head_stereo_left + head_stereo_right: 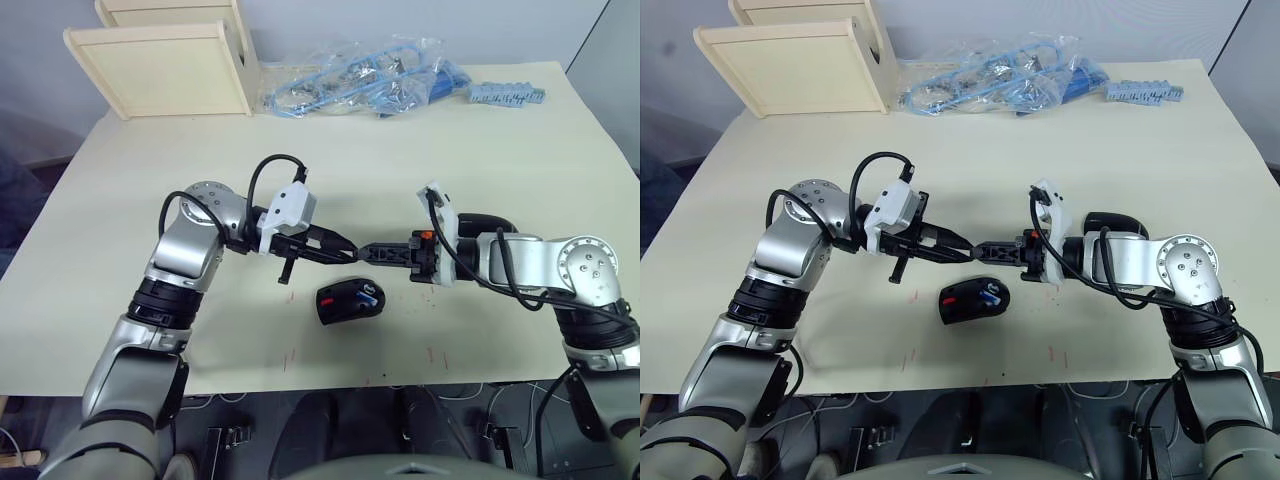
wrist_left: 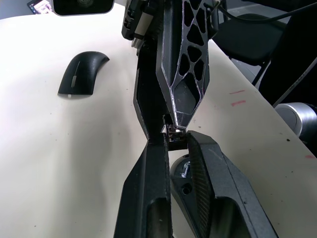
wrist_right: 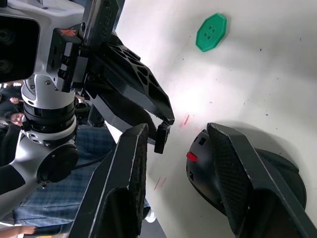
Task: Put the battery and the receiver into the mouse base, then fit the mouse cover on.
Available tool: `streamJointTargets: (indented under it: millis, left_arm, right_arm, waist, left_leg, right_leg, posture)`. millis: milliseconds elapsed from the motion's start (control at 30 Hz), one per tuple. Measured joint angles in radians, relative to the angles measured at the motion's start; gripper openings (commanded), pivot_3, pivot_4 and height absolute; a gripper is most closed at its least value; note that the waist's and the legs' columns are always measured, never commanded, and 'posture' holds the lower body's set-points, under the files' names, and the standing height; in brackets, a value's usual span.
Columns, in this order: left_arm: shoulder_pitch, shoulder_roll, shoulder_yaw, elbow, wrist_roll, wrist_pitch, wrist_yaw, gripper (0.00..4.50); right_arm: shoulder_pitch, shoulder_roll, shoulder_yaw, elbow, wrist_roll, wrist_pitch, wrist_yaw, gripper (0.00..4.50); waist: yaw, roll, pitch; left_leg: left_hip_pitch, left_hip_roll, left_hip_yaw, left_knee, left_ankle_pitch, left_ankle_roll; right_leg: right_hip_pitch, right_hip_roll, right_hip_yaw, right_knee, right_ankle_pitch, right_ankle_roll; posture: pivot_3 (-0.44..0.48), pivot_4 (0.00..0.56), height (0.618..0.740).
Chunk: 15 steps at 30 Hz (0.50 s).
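Observation:
The mouse base (image 1: 350, 301), black with a red patch, lies near the table's front middle. The silver-and-blue battery (image 1: 368, 296) sits inside it. Just above and behind the base, my two grippers meet tip to tip. My left gripper (image 1: 351, 250) is shut on the receiver (image 3: 161, 138), a small black block. My right gripper (image 3: 179, 130) stands open, one finger on each side of the receiver and apart from it. The mouse cover (image 1: 1110, 222), a plain black shell, lies behind my right forearm.
A pale wooden rack stands at the back left. Clear bags of blue parts (image 1: 360, 75) and a loose blue piece (image 1: 505, 93) lie along the far edge. A green disc (image 3: 211, 32) rests on the table beyond the grippers. The front edge runs just below the base.

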Motion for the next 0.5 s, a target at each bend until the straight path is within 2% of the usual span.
streamJointTargets:
  millis: [33, 67, 100, 133, 233, 500]
  left_arm:
    - [0.000, 0.000, 0.000, 0.000, 0.001, -0.001, 0.000, 0.33]
    - [0.000, 0.000, 0.000, 0.000, 0.002, -0.001, 0.000, 0.33]
    - [0.000, 0.000, 0.000, 0.000, 0.007, -0.002, 0.000, 0.33]
    - [0.000, 0.000, 0.000, 0.000, 0.008, -0.002, 0.000, 0.33]
    - [0.002, 0.000, -0.001, 0.000, 0.009, -0.002, 0.000, 0.33]
    - [0.007, 0.000, -0.003, 0.000, 0.010, -0.003, 0.000, 0.33]
  right_arm:
    - [0.000, -0.002, 0.001, 0.000, 0.000, 0.001, 0.001, 2.01]
    - [0.000, -0.005, 0.002, 0.000, 0.000, 0.002, 0.003, 1.59]
    - [0.000, -0.010, 0.006, 0.001, 0.000, 0.004, 0.004, 1.48]
    - [0.000, -0.012, 0.007, 0.001, 0.000, 0.005, 0.005, 0.83]
    - [0.000, -0.012, 0.010, -0.001, 0.017, 0.006, 0.016, 0.02]
    - [0.000, -0.013, 0.016, -0.002, 0.020, 0.004, 0.019, 0.02]
  waist:
    - [0.000, 0.000, 0.000]
    - [0.000, 0.000, 0.000]
    - [0.000, 0.000, 0.000]
    - [0.000, 0.000, 0.000]
    - [0.000, 0.000, 0.000]
    - [0.000, 0.000, 0.000]
  left_leg:
    - [0.000, 0.000, 0.000, 0.000, 0.000, 0.000]
    - [0.000, 0.000, 0.000, 0.000, 0.000, 0.000]
    - [0.000, 0.000, 0.000, 0.000, 0.000, 0.000]
    - [0.000, 0.000, 0.000, 0.000, 0.000, 0.000]
    - [0.000, 0.000, 0.000, 0.000, 0.000, 0.000]
    - [0.000, 0.000, 0.000, 0.000, 0.000, 0.000]
  right_leg:
    - [0.000, 0.000, 0.000, 0.000, 0.000, 0.000]
    - [0.000, 0.000, 0.000, 0.000, 0.000, 0.000]
    - [0.000, 0.000, 0.000, 0.000, 0.000, 0.000]
    - [0.000, 0.000, 0.000, 0.000, 0.000, 0.000]
    - [0.000, 0.000, 0.000, 0.000, 0.000, 0.000]
    - [0.000, 0.000, 0.000, 0.000, 0.000, 0.000]
  posture:
    - [0.000, 0.150, 0.740]
    - [0.000, 0.150, 0.740]
    - [0.000, 0.150, 0.740]
    - [0.000, 0.150, 0.740]
    - [0.000, 0.150, 0.740]
    - [0.000, 0.150, 0.740]
